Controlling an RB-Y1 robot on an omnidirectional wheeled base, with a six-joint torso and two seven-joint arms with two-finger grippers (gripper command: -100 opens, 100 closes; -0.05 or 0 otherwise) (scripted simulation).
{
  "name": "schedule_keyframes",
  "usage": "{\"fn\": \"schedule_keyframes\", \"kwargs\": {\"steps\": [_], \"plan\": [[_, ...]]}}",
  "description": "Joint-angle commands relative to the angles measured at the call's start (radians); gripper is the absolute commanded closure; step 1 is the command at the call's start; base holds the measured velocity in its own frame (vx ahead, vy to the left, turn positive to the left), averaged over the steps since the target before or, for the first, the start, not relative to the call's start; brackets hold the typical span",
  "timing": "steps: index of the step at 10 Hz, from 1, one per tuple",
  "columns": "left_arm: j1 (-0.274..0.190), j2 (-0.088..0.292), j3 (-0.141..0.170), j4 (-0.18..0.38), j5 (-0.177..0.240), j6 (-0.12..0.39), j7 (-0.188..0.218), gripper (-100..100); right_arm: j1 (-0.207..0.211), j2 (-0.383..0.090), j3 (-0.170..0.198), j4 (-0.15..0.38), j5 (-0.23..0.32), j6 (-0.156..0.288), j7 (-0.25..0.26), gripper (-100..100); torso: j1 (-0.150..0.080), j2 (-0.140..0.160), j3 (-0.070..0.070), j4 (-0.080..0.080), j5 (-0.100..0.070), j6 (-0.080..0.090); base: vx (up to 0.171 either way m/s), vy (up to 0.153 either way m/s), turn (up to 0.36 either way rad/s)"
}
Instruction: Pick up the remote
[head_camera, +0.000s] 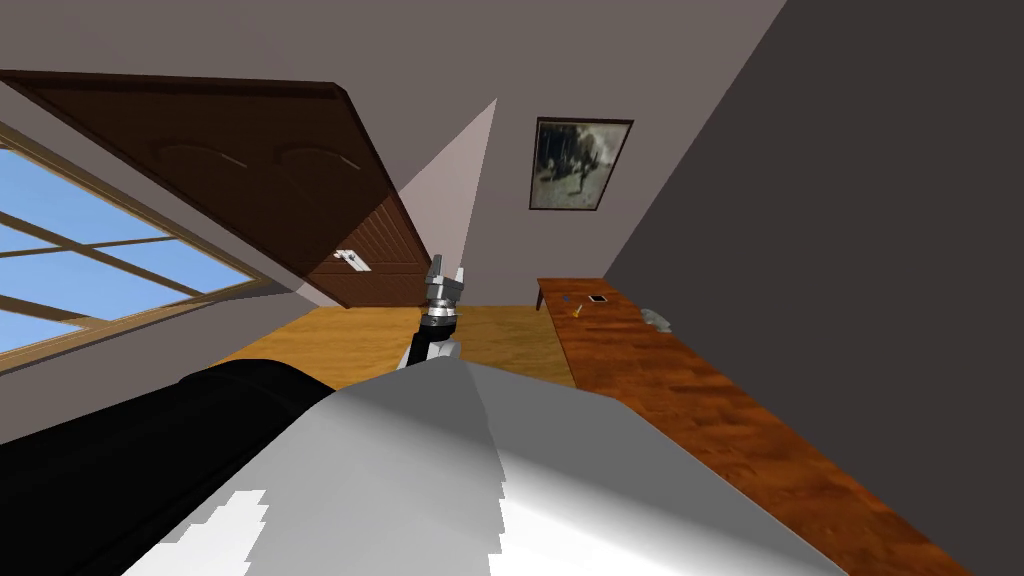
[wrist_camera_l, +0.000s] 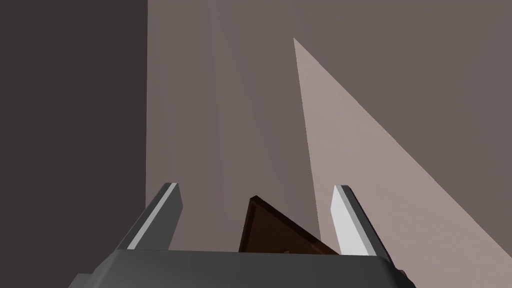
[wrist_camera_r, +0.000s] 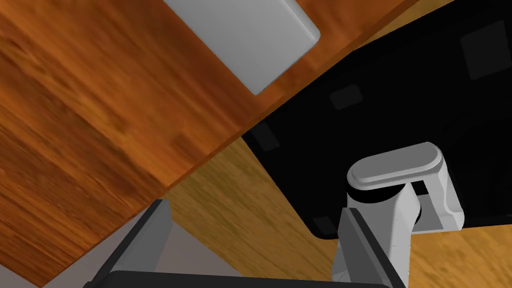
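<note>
Head view first: where does the pick-up stand? — DESK

Barely begun, by my reading. Nothing is gripped. The left hand (head_camera: 447, 275) is raised ahead of the torso, its fingers spread and empty. — FIELD

And the right? — DESK

The right hand (wrist_camera_r: 255, 209) hangs over the front edge of the counter (wrist_camera_r: 90, 125), blades parted with nothing between them. What I take for the remote (wrist_camera_r: 250, 40), a flat light grey slab with rounded corners, lies on the counter near that edge. It is well apart from the fingertips. — FIELD

What is left to do? — DESK

Everything that counts, I judge. The hand must come over the slab, straddle it, close and lift. The slab lies flat, so the blades will likely have to reach right down to the wood. — FIELD

And the room? — DESK

A long counter of reddish, glossy wood runs along a dark wall (head_camera: 850, 200) on the right. Small items (head_camera: 598, 298) sit at its far end, too small to name. There is a yellow plank floor (head_camera: 350, 345). A dark brown cupboard (head_camera: 280, 170) and a window (head_camera: 100, 250) showing blue sky stand to the left, with a framed picture (head_camera: 578, 163) hung beyond. — FIELD
</note>
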Motion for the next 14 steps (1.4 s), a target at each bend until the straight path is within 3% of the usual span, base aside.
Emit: {"fn": "schedule_keyframes", "kwargs": {"steps": [1, 2, 3, 7, 8, 11, 13, 14], "plan": [[0.000, 0.000, 0.000, 0.000, 0.000, 0.000, 0.000, 0, -0.013, -0.006, 0.001, 0.039, 0.033, 0.003, 0.024, -100, 0.000, 0.000, 0.000, 0.000, 0.000, 0.000, -0.004, -0.050, 0.135], [0.000, 0.000, 0.000, 0.000, 0.000, 0.000, 0.000, 0, -0.031, -0.015, 0.006, 0.072, 0.075, 0.006, 0.057, -100, 0.001, 0.000, 0.000, 0.000, 0.000, 0.000, -0.013, -0.056, 0.231], [0.000, 0.000, 0.000, 0.000, 0.000, 0.000, 0.000, 0, -0.031, -0.015, 0.006, 0.087, 0.078, 0.006, 0.065, -100, 0.000, 0.001, 0.000, 0.000, 0.000, 0.000, -0.007, -0.052, 0.093], [0.000, 0.000, 0.000, 0.000, 0.000, 0.000, 0.000, 0, -0.091, -0.040, 0.023, 0.202, 0.187, 0.019, 0.168, -100, 0.000, 0.000, 0.000, 0.000, 0.000, 0.000, -0.015, -0.063, 0.153], [0.000, 0.000, 0.000, 0.000, 0.000, 0.000, 0.000, 0, -0.091, -0.040, 0.023, 0.214, 0.193, 0.019, 0.173, -100, -0.001, 0.001, 0.000, 0.000, 0.000, 0.000, -0.013, -0.068, 0.104], [0.000, 0.000, 0.000, 0.000, 0.000, 0.000, 0.000, 0, -0.149, -0.058, 0.043, 0.312, 0.279, 0.032, 0.256, -100, -0.001, 0.000, 0.000, 0.000, 0.000, 0.000, -0.022, -0.082, 0.145], [0.000, 0.000, 0.000, 0.000, 0.000, 0.000, 0.000, 0, -0.166, -0.063, 0.049, 0.337, 0.301, 0.036, 0.278, -100, -0.003, 0.001, 0.001, 0.000, -0.001, 0.001, -0.025, -0.081, 0.089], [0.000, 0.000, 0.000, 0.000, 0.000, 0.000, 0.000, 0, -0.193, -0.070, 0.060, 0.374, 0.332, 0.043, 0.311, -100, 0.000, 0.000, 0.000, 0.000, 0.000, 0.001, -0.016, -0.052, 0.088]]}}
